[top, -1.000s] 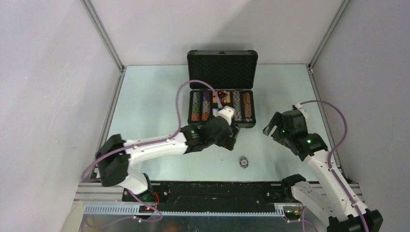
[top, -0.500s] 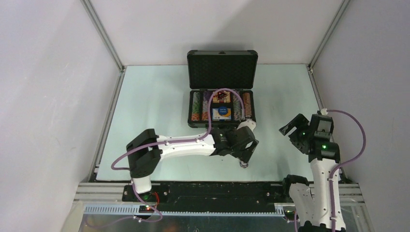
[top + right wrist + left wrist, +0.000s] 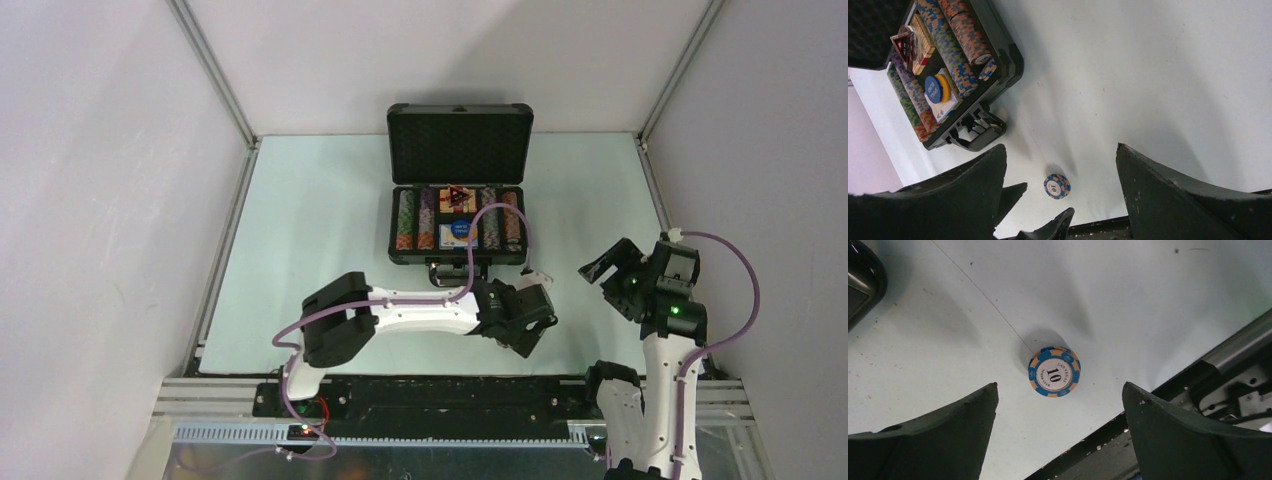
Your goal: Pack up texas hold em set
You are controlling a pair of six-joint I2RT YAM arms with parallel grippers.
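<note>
Swinging away from the briefcase's (image 3: 460, 145) tray, the left arm now lies low across the table (image 3: 300, 200) on the case's near side. Its elbow is bent close to its base and its forearm stretches rightward. The right arm has drawn back too, from beside the case's right wall to a spot farther right.

The left gripper (image 3: 1059, 386) points down at the table with its jaws spread wide and nothing between them. A short stack of loose poker chips (image 3: 1054, 371), orange and blue with a white face marked 10, lies flat on the table beneath the gap, touching neither finger. It sits nearer than the case, off its near right corner, close to the table's near edge. From above, the gripper hides it.

The right arm stands nearly upright from its base, right of the case, its wrist tipped toward the case. The right gripper (image 3: 605, 265) hangs above the table, jaws apart and empty. Its camera looks past them at the same stack (image 3: 1057, 185).

Beyond, the case stands open with its handle (image 3: 978, 135) facing the arms and its lid upright at the far side. Rows of striped chips (image 3: 405, 220) fill the tray, with a blue button (image 3: 933, 89) and a card box (image 3: 456, 197) in the middle compartments.
</note>
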